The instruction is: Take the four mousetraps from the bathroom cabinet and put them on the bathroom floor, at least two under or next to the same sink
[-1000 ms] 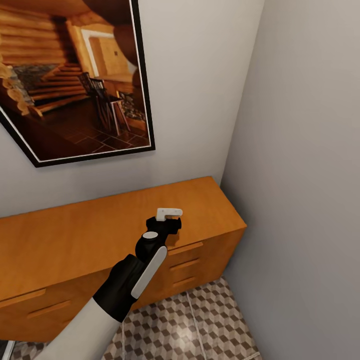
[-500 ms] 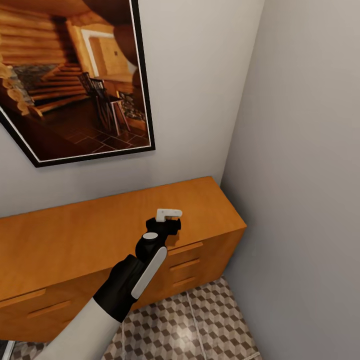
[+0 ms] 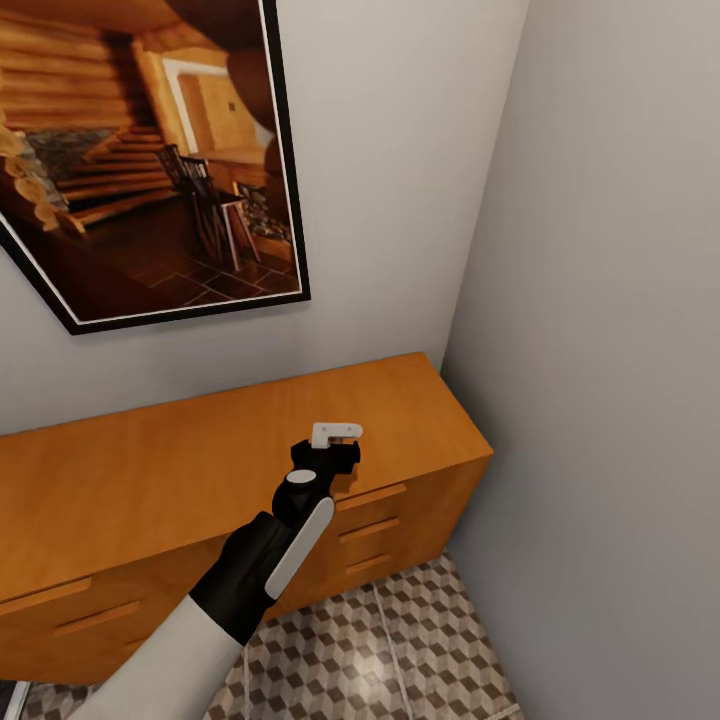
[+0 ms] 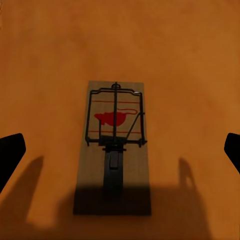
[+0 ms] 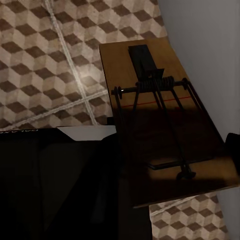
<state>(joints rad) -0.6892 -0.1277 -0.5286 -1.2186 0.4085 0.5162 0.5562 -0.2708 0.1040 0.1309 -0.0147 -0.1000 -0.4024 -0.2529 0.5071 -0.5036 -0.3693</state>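
One small flat wooden mousetrap (image 4: 114, 145) with a black wire frame and a red printed mouse figure lies flat on the plain top of the low orange-brown wooden cabinet (image 3: 120, 480). It sits there because the left gripper (image 3: 335, 436) hangs directly above it, poised for a top-down pick. That gripper's dark fingertips (image 4: 10, 152) stand spread wide on either side of the board, well clear of its edges, so nothing is grasped yet; I judge a straight descent and a squeeze across the short sides is what comes next.

From the head camera, the gripper hovers over the worktop's end toward 2 o'clock, near the grey corner wall (image 3: 610, 330), beneath a framed picture of a log-cabin room (image 3: 140, 160).

A second wooden mousetrap (image 5: 160, 120) is carried by the right gripper above the cube-patterned bathroom floor (image 5: 45, 65). It seems clamped across its width, though the jaws themselves sit in shadow.
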